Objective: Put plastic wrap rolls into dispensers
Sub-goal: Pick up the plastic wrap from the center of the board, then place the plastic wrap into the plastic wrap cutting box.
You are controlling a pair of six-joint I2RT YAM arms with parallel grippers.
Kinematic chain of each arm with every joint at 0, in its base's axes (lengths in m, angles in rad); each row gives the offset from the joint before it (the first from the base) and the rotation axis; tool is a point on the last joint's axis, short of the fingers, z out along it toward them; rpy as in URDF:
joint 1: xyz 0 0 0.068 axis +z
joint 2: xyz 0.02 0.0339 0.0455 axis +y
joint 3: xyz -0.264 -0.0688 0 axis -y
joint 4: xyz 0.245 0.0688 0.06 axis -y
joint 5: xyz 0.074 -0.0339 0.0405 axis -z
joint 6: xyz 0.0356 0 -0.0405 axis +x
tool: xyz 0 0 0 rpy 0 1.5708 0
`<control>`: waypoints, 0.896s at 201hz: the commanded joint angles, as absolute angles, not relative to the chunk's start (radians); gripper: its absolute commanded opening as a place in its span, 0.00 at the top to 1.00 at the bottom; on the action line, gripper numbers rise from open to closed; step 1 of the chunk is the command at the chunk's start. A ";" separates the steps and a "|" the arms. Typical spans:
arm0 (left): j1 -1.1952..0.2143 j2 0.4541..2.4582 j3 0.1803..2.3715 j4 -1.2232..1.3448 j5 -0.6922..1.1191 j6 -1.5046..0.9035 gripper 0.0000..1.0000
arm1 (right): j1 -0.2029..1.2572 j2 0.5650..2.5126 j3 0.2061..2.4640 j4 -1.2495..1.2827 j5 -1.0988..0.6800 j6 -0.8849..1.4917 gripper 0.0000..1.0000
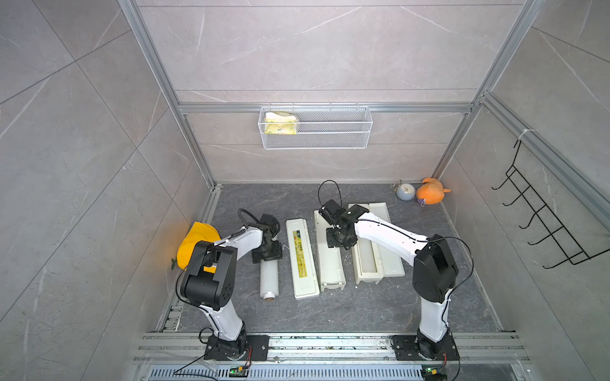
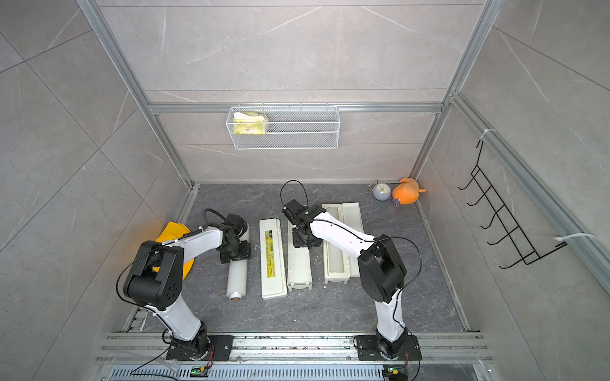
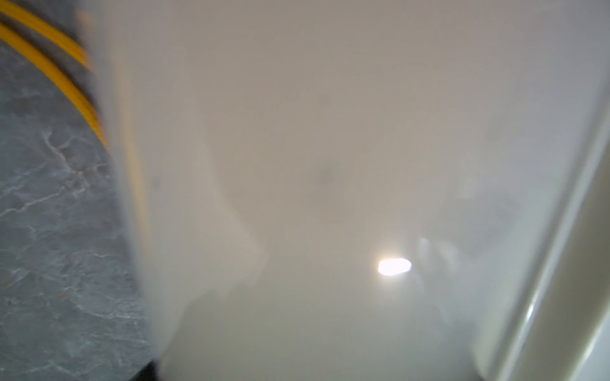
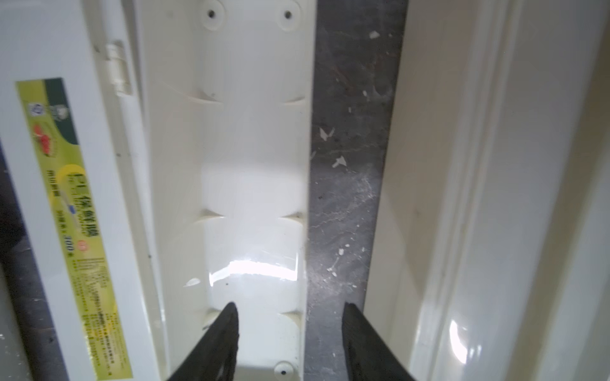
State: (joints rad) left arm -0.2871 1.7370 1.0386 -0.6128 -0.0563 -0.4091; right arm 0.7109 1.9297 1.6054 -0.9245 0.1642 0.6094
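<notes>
One plastic wrap roll [image 1: 269, 280] [image 2: 237, 280] lies on the dark floor, its brown core showing at the near end. My left gripper [image 1: 267, 254] [image 2: 235, 252] is down over the roll's far half. The roll [image 3: 330, 165] fills the left wrist view and hides the fingers. The middle dispenser lies open, with its labelled lid [image 1: 302, 260] [image 4: 72, 214] beside its empty tray [image 1: 330, 264] [image 4: 251, 165]. My right gripper [image 1: 335, 245] [image 4: 292, 318] is open, its fingers either side of that tray's right wall and holding nothing. The right dispenser [image 1: 366, 260] is open too and seems to hold a white roll.
A yellow hat [image 1: 194, 244] lies by the left arm. A small clock [image 1: 405, 191] and an orange plush [image 1: 430, 191] sit in the back right corner. A wire basket [image 1: 315, 127] hangs on the back wall. A black hook rack [image 1: 544, 224] hangs on the right wall.
</notes>
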 commanded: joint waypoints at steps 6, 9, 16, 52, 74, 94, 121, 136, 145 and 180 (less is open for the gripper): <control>-0.290 1.739 1.052 -0.690 -0.074 -0.426 0.40 | 0.682 1.839 1.524 -0.872 0.167 0.611 0.47; -0.290 1.732 1.054 -0.694 -0.074 -0.428 0.41 | 0.680 1.831 1.516 -0.869 0.165 0.610 0.47; -0.290 1.714 1.057 -0.703 -0.073 -0.432 0.43 | 0.675 1.814 1.499 -0.860 0.159 0.609 0.47; -0.298 1.586 1.133 -0.807 -0.060 -0.444 0.46 | 0.647 1.740 1.441 -0.838 0.134 0.594 0.47; -0.330 1.526 1.222 -0.862 -0.051 -0.474 0.46 | 0.625 1.696 1.409 -0.826 0.113 0.585 0.47; -0.388 1.520 1.298 -0.877 -0.056 -0.531 0.46 | 0.601 1.653 1.369 -0.812 0.092 0.582 0.47; -0.492 1.570 1.416 -0.863 -0.061 -0.617 0.46 | 0.582 1.596 1.324 -0.805 0.088 0.571 0.47; -0.553 1.623 1.492 -0.850 -0.066 -0.653 0.46 | 0.572 1.569 1.295 -0.801 0.085 0.564 0.46; -0.588 1.664 1.541 -0.843 -0.071 -0.672 0.46 | 0.566 1.554 1.280 -0.800 0.084 0.560 0.46; -0.689 1.824 1.726 -0.845 -0.084 -0.722 0.47 | 0.550 1.488 1.217 -0.795 0.066 0.550 0.46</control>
